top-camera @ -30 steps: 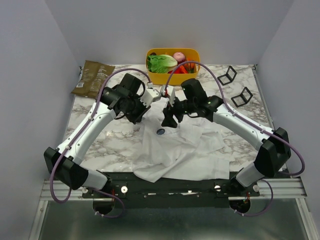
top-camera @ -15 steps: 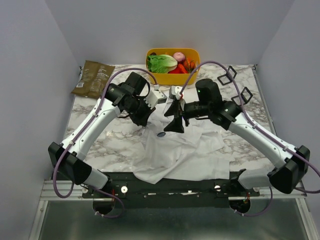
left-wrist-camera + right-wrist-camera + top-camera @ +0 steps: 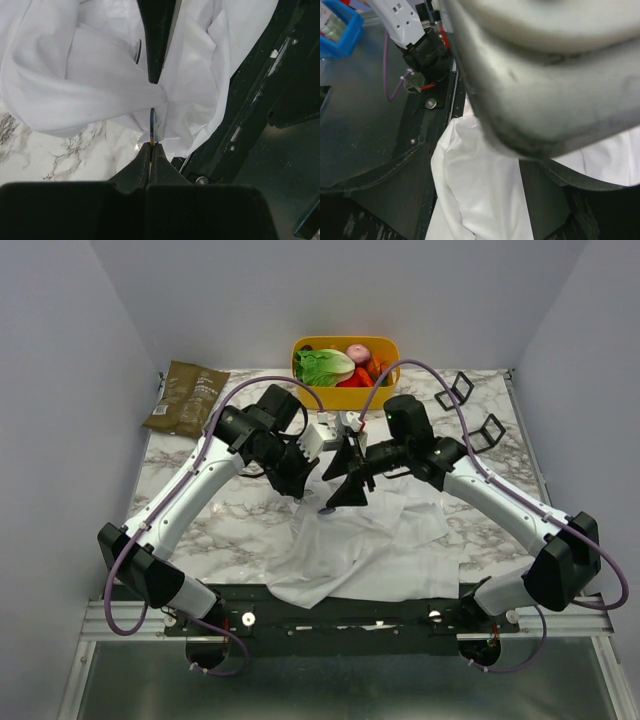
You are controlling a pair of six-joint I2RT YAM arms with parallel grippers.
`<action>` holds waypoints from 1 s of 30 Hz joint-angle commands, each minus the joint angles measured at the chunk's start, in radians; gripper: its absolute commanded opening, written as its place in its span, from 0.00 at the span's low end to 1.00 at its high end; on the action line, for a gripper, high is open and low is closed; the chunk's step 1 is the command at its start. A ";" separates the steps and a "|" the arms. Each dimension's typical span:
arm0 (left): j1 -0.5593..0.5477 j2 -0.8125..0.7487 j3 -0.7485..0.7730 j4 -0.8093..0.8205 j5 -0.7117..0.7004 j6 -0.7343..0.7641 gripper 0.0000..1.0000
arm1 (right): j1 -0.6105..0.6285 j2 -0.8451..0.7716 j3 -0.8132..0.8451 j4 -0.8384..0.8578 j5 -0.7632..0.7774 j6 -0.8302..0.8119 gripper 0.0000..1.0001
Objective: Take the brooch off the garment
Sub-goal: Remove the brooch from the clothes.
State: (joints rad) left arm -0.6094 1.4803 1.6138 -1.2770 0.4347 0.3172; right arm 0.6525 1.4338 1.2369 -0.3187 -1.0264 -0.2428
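Note:
The garment [image 3: 365,540], a white wrinkled shirt, lies bunched on the marble table near the front edge. The brooch [image 3: 152,124] shows edge-on as a thin dark blue disc, still joined to a pinched peak of cloth [image 3: 100,95]. My left gripper [image 3: 151,145] is shut on the brooch's rim. From above, the brooch [image 3: 326,510] is a small dark spot between both grippers. My right gripper [image 3: 341,502] hangs just right of it, and one of its fingers [image 3: 155,45] touches the cloth peak. Its jaws [image 3: 475,210] stand wide apart with white cloth [image 3: 480,190] below them.
A yellow bin [image 3: 345,395] of vegetables stands at the back centre. A brown pouch [image 3: 185,398] lies at the back left. Two black wire stands [image 3: 455,390] [image 3: 483,432] sit at the back right. The black mounting rail [image 3: 330,612] runs along the near edge.
My left gripper has moved right and down to the brooch. My right gripper has swung higher beside it and spread its jaws wider. The cloth round the brooch is drawn into a peak.

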 commanded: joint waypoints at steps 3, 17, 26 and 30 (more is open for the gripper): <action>-0.007 -0.015 0.050 -0.056 0.131 0.029 0.00 | 0.001 0.027 0.003 0.047 -0.182 0.028 0.80; -0.021 -0.012 0.075 -0.101 0.262 0.086 0.00 | -0.079 0.033 -0.063 0.310 -0.354 0.290 0.80; -0.026 -0.008 0.127 -0.108 0.277 0.086 0.00 | -0.083 0.042 -0.145 0.417 -0.299 0.321 0.80; -0.026 0.000 0.155 -0.114 0.283 0.085 0.00 | -0.082 0.040 -0.146 0.423 -0.304 0.327 0.80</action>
State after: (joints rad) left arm -0.6262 1.4830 1.7134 -1.3376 0.6640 0.3969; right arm 0.5682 1.4670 1.0973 0.0521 -1.3258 0.0631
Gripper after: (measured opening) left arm 0.012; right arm 0.798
